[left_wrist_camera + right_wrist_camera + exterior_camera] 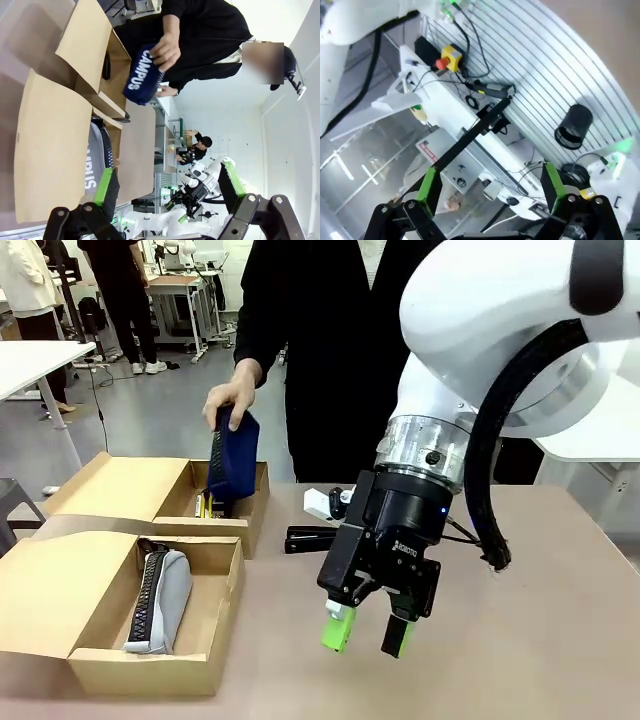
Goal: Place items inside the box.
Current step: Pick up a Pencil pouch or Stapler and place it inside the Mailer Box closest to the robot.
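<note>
Grey case (160, 600) in near box (140, 672); navy case (235, 462) at far box (252, 528)

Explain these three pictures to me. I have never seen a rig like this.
This is a two-armed robot sharing a table with a person. The front view looks across the table: the right arm hangs over it, jaws open and empty. A grey pencil case lies in the near cardboard box; the person's hand holds a navy pencil case partly inside the far box. A black stapler lies on the table. The other two pictures come from wrist cameras: the left looks past its own open fingers at the boxes, the right at a red stop button and cables.
</note>
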Robot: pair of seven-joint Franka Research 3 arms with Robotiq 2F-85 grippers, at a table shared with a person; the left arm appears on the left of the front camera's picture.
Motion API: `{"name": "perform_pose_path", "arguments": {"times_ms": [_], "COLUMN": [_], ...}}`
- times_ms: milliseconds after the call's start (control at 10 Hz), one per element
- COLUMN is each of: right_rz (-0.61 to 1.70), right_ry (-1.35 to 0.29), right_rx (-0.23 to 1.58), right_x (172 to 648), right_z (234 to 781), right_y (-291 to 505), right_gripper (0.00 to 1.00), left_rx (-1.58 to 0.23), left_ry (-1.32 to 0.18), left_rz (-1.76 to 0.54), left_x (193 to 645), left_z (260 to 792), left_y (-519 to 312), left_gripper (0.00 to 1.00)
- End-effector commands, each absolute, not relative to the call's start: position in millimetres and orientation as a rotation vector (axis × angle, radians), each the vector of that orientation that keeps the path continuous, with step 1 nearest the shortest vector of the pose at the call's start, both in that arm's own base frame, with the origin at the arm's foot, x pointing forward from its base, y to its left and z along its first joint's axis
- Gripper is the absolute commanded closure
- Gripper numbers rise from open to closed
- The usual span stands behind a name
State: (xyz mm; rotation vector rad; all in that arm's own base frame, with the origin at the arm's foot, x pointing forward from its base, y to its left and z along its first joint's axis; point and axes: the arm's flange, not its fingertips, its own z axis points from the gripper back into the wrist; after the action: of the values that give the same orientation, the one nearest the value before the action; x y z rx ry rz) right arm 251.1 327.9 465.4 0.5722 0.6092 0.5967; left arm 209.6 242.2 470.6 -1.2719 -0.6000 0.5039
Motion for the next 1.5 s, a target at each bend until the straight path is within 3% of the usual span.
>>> {"name": "perform_pose_path", "arguments": {"times_ms": [0, 100, 300, 500, 700, 800, 900, 1100, 1200, 1300, 1400], "right_rz": [0.588, 0.597, 0.683, 0.825, 0.589, 0.431, 0.282, 0.076, 0.031, -0.174, 0.105], "right_ry": [0.61, 0.609, 0.287, -0.009, -0.306, -0.478, -0.563, -0.618, -0.524, -0.273, -0.484], "right_rx": [0.565, 0.572, 0.852, 1.137, 1.33, 1.512, 1.619, 1.784, 1.769, 1.608, 1.677], "right_x": [263, 251, 268, 255, 231, 217, 206, 182, 174, 185, 252], "right_z": [476, 465, 491, 501, 485, 469, 453, 428, 418, 411, 492], "right_y": [361, 328, 262, 168, 86, 42, 13, -25, -30, -9, -102], "right_gripper": [0.0, 0.0, 0.0, 0.0, 0.0, 0.0, 0.0, 0.0, 0.0, 0.0, 0.0], "left_rx": [-1.287, -1.287, -1.287, -1.287, -1.287, -1.287, -1.287, -1.287, -1.287, -1.287, -1.287], "left_ry": [-0.622, -0.622, -0.622, -0.622, -0.622, -0.622, -0.622, -0.622, -0.622, -0.622, -0.622], "left_rz": [0.487, 0.487, 0.487, 0.487, 0.487, 0.487, 0.487, 0.487, 0.487, 0.487, 0.487], "left_x": [210, 210, 210, 210, 210, 210, 210, 210, 210, 210, 210], "left_z": [472, 472, 472, 472, 472, 472, 472, 472, 472, 472, 472], "left_y": [243, 243, 243, 243, 243, 243, 243, 243, 243, 243, 243], "left_gripper": [0.0, 0.0, 0.0, 0.0, 0.0, 0.0, 0.0, 0.0, 0.0, 0.0, 0.0]}}
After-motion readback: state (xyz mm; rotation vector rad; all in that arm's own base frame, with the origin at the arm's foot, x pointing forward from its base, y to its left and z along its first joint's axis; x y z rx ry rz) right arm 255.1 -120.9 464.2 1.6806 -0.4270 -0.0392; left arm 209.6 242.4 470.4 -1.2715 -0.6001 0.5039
